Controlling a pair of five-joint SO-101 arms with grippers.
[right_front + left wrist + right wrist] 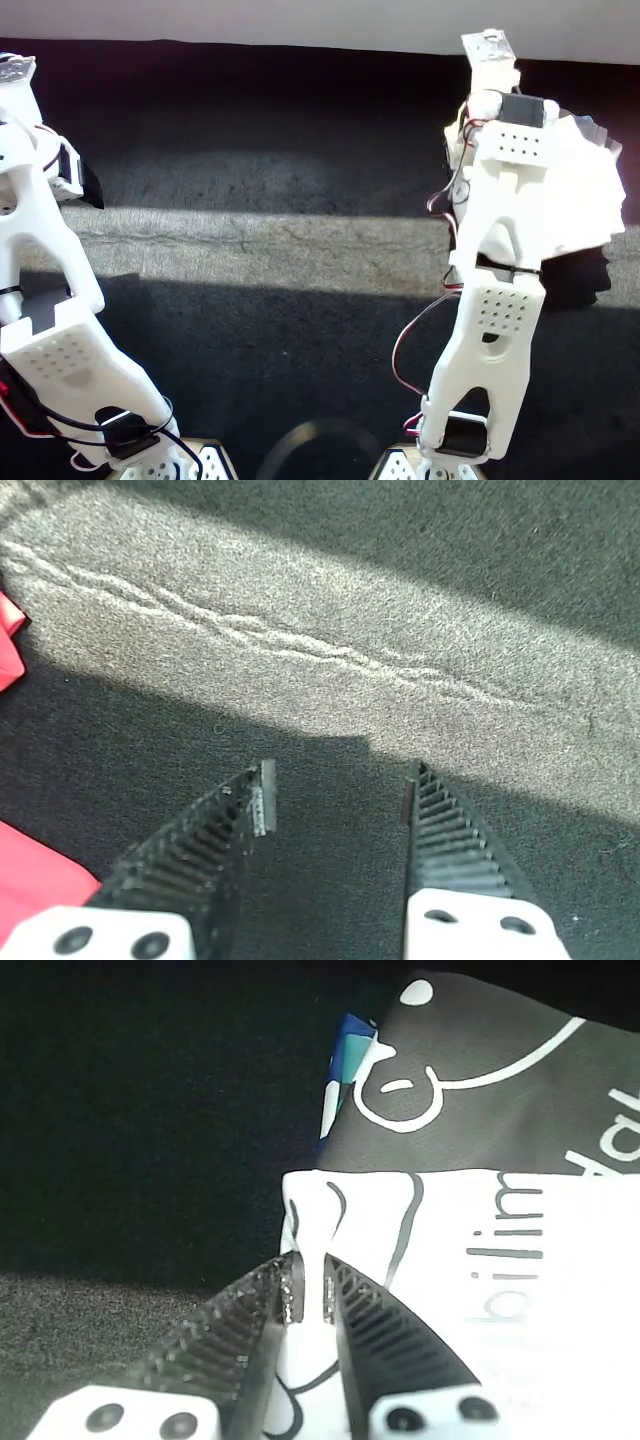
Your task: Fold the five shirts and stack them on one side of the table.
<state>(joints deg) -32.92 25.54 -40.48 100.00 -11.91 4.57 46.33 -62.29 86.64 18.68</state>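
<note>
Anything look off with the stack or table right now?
The stack is not square: the black shirt juts out past the white shirt on top, a blue corner peeking beside it. The table cover has a wrinkled ridge.

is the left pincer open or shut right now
Open. In the left wrist view the left pincer's black ridged fingers stand well apart, with bare dark grey carpet between them and nothing gripped.
</note>
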